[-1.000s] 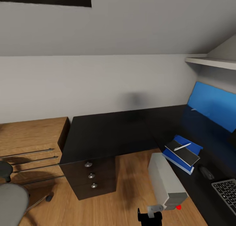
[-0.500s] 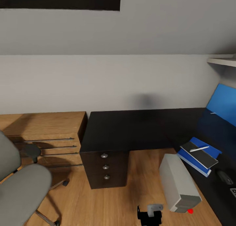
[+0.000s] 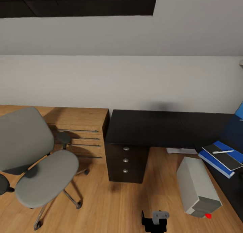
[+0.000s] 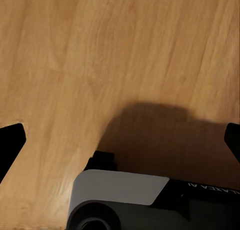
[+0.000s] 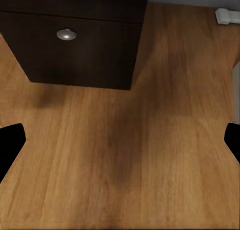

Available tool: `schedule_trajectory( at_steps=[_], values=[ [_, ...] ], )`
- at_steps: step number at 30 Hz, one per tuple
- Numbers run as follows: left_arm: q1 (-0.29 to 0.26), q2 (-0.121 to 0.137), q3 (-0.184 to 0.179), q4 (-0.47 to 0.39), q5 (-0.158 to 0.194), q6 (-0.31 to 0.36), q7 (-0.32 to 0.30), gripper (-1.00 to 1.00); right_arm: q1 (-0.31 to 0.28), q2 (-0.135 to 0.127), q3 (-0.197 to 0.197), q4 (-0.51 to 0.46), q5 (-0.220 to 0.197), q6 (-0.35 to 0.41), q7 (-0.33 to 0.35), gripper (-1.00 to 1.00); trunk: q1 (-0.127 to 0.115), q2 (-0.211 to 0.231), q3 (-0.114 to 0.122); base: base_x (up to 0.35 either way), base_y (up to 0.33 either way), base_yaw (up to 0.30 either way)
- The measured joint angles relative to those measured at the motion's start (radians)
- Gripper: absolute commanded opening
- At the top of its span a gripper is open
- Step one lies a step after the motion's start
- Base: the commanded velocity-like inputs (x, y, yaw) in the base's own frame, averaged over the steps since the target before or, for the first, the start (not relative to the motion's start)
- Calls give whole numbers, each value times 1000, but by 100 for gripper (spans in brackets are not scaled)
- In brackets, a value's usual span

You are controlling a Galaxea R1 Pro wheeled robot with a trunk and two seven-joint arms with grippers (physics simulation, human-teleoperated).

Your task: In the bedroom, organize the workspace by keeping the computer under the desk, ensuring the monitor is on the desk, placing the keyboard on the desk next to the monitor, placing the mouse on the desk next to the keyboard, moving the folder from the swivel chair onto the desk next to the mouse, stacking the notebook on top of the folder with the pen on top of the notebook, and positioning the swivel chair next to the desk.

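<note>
Camera swung left; swivel chair point(image 3: 40, 165) sits well left of both released claws.

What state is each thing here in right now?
swivel chair: upright on the floor, seat bare.
computer: on the floor beside the desk, red light on.
folder: flat on the desk.
notebook: on the folder.
pen: on the notebook.
drawers: closed.

Wood, gloss and cloth, as I see them.
Light matt wood plank floor point(image 3: 111, 206); glossy black counter point(image 3: 158, 128); grey cloth-padded swivel chair point(image 3: 47, 177); round silver metal knobs point(image 3: 126, 148).
</note>
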Motion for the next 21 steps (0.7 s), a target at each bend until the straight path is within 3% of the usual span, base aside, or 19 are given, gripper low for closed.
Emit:
schedule_trajectory(
  at_steps=[5, 21],
  values=[
    [0, -1, 0, 12, -1, 0, 0, 100, 0, -2, -1, 0, -41, -75, -56, 100, 0, 0, 0, -64, 7, 287],
    [0, -2, -2, 19, -1, -2, 0, 100, 17, -3, 0, 1, -53, -286, -260, 100, 0, 0, 0, -3, 0, 289]
  ],
)
